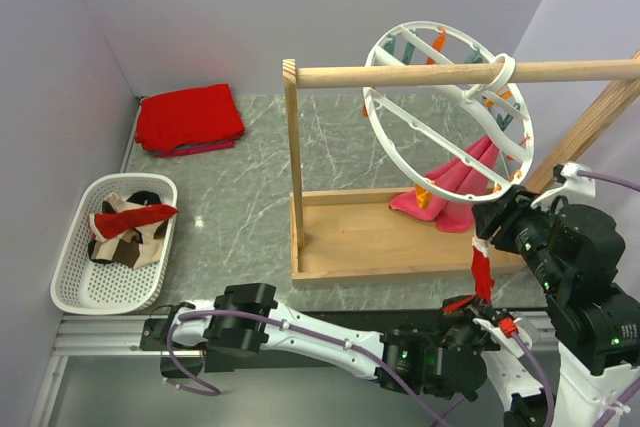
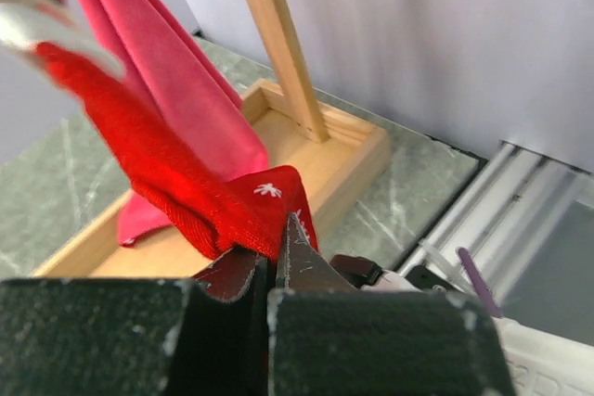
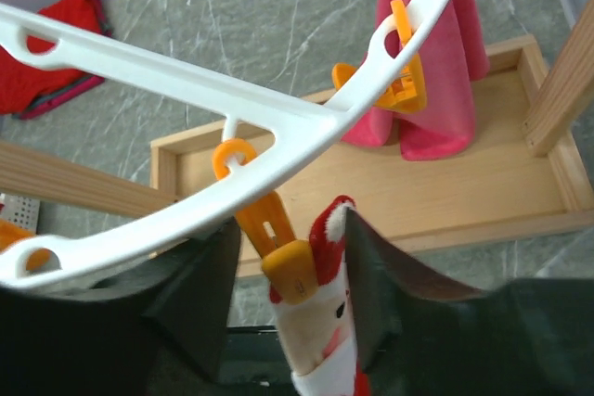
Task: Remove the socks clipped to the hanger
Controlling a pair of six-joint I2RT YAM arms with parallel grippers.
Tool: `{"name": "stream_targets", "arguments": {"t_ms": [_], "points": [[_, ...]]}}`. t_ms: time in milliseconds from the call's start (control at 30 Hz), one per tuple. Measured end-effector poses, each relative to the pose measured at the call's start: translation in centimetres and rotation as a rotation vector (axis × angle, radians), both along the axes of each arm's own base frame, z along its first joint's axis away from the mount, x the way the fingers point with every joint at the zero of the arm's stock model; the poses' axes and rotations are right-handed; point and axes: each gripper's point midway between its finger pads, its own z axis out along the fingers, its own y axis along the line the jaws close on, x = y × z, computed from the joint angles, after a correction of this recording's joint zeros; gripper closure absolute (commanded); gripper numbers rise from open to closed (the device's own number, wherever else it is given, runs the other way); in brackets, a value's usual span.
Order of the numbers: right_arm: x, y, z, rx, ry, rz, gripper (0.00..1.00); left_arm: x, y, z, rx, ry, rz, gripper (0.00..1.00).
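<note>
Hanging from an orange peg (image 3: 278, 248) on the low rim of the hanger (image 3: 278, 127), the red-and-white sock (image 1: 482, 269) has its top end caught in that peg and its body stretched straight down toward the near table edge. My left gripper (image 2: 271, 261) is clenched on the sock's lower end, red fabric bunched between the closed jaws. My right gripper (image 3: 292, 280) is released, one dark finger on each side of the peg and the sock's top; I cannot tell whether either touches them. Farther along the rim, pink socks (image 1: 460, 182) hang behind another orange peg, their tips draped on the base of the wooden frame (image 1: 350, 237), whose rail carries the hanger. Well apart, at the left of the table (image 1: 240, 207), a white basket (image 1: 70, 292) holds several loose socks (image 1: 125, 227), and a folded red cloth (image 1: 190, 117) lies beyond it near the back wall.
</note>
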Motion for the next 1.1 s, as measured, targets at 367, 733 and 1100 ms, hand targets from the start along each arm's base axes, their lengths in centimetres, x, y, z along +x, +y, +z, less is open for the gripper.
{"name": "stream_targets", "arguments": {"t_ms": [367, 733, 1100], "points": [[-0.9, 3.0, 1.4, 0.063, -0.124, 0.174, 0.14, -1.4, 4.5, 1.4, -0.015, 0.203, -0.27, 0.98], [-2.1, 6.0, 4.6, 0.149, -0.227, 0.337, 0.08, -2.9, 11.6, 12.3, -0.248, 0.366, -0.589, 0.95], [-4.6, 8.6, 7.4, 0.23, -0.353, 0.509, 0.09, -5.6, 15.8, 12.5, -0.242, 0.451, -0.865, 0.94]]}}
